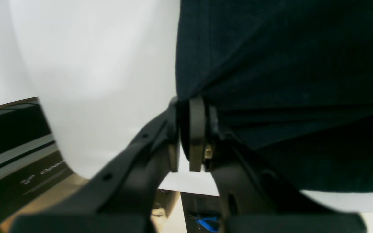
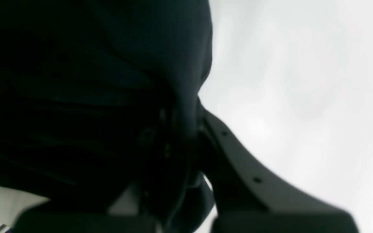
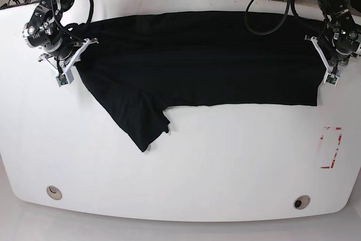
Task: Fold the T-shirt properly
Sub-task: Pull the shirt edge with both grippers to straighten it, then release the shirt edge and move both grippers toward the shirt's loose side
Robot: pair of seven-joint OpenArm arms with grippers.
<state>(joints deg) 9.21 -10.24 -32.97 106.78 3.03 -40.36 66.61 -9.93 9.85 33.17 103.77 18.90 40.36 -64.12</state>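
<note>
While folded over and partly held up above the white table [image 3: 180,179], black T-shirt [image 3: 208,55], edges clenched in left hand [image 1: 189,129] and right hand [image 2: 180,129].

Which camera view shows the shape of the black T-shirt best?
The base view: the T-shirt is folded over and partly held up above the white table, one sleeve pointing down. The wrist views show only dark cloth pinched in the left gripper and right gripper.

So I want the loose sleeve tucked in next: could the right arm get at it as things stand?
Probably not yet. The right hand is shut on the T-shirt edge, so it is busy; the sleeve itself lies uncovered on the table.
</note>
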